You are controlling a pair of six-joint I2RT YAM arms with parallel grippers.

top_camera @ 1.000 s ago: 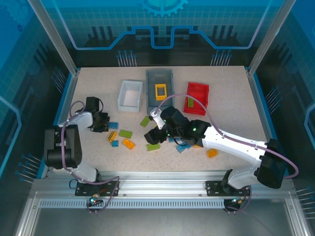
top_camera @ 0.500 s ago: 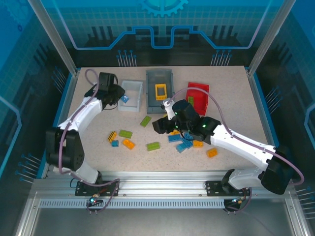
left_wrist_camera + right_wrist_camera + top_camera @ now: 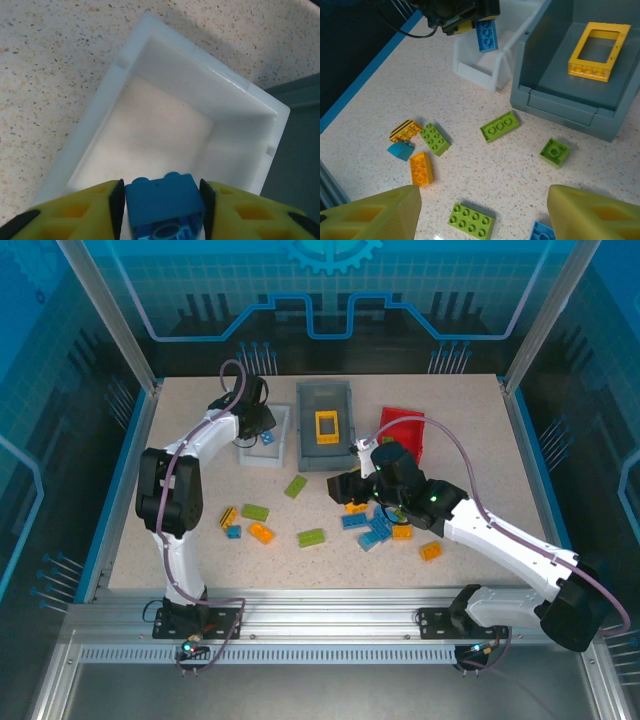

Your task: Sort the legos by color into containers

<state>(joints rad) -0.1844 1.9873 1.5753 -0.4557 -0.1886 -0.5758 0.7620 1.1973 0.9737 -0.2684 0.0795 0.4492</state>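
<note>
My left gripper (image 3: 263, 432) hangs over the white bin (image 3: 247, 436), opening to let go of a blue brick (image 3: 164, 199) that sits squarely between its pads; the same blue brick (image 3: 486, 35) shows above the white bin (image 3: 479, 70) in the right wrist view. The grey bin (image 3: 325, 455) holds a yellow frame (image 3: 327, 426). The red bin (image 3: 406, 421) stands right of it. My right gripper (image 3: 481, 200) is open and holds nothing, high over the table, with a lime brick (image 3: 471, 220) under it. Other lime bricks (image 3: 500, 126) and an orange brick (image 3: 420, 168) lie around.
A striped yellow brick (image 3: 405, 130) and a blue curved piece (image 3: 401, 150) lie at the left of the scatter. A cluster of blue and orange bricks (image 3: 378, 528) sits under my right arm, and one orange brick (image 3: 431, 551) lies apart towards the front.
My left arm swung from the table's left side up to the white bin, carrying the blue brick. My right gripper drew back and right, towards the grey bin.
</note>
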